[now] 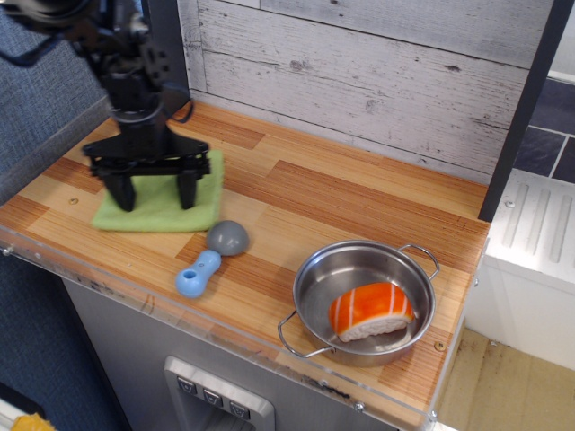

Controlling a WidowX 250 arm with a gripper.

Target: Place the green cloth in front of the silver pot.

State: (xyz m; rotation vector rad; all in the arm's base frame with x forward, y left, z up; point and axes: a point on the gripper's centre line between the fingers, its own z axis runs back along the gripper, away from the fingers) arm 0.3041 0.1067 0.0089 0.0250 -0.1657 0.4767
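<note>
Observation.image shows the gripper (153, 190) spread wide, fingertips pressing the cloth (162, 205), mid-drag; next, sliding it right toward the pot (366, 302).

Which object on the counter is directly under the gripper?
The green cloth, under the open gripper; the blue scoop toy and silver pot lie rightward.

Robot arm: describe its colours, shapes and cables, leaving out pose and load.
The robot arm is matte black throughout, built from blocky, angular segments with visible joints. A black cable loops out beside its wrist. The gripper is a wide black crossbar carrying two thick, straight, flat-sided jaws. No coloured markings or labels are legible; the upper arm is blurred.
</note>
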